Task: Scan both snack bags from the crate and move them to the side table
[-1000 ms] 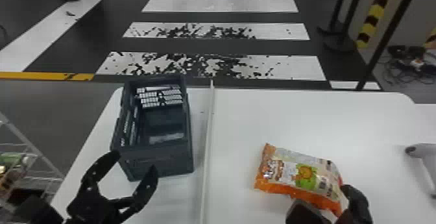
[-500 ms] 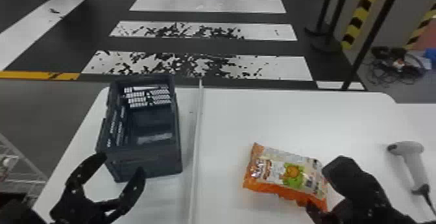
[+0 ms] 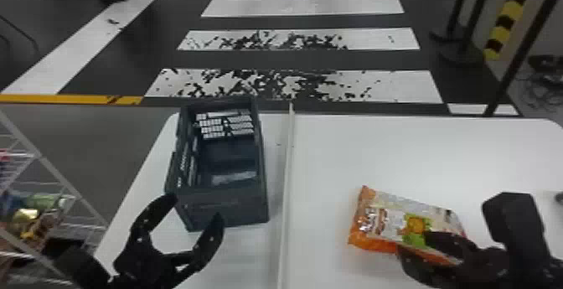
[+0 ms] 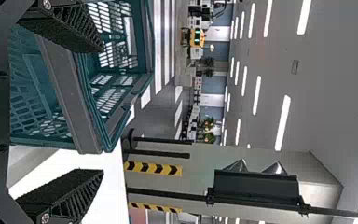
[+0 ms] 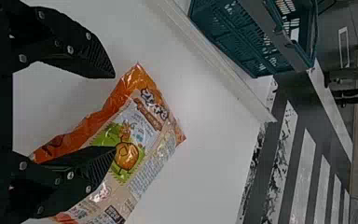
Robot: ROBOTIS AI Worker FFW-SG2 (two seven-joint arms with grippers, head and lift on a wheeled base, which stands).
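In the head view, my left gripper [image 3: 195, 208] stands open at the near end of the dark crate [image 3: 226, 206]. The left wrist view has the open left gripper [image 4: 103, 110] beside the crate [image 4: 70, 88]. My right gripper [image 3: 412, 244] is over the near right part of an orange snack bag [image 3: 377, 225], which lies flat on the white table. Seen from the right wrist, the right gripper [image 5: 114, 112] is open; one finger [image 5: 81, 168] overlaps the bag [image 5: 154, 107], the other is beside its orange edge. Whether that finger touches the bag, I cannot tell.
A raised white strip [image 3: 287, 175] divides the white table [image 3: 419, 154] between crate and bag. A wire rack with goods [image 3: 37, 221] stands at the left. The scanner's grey edge [image 3: 559, 198] shows at the far right.
My right gripper has turned and shifted over the bag's near right part. The head view has swung, leaving the scanner mostly cut off. The left gripper remains open near the crate.
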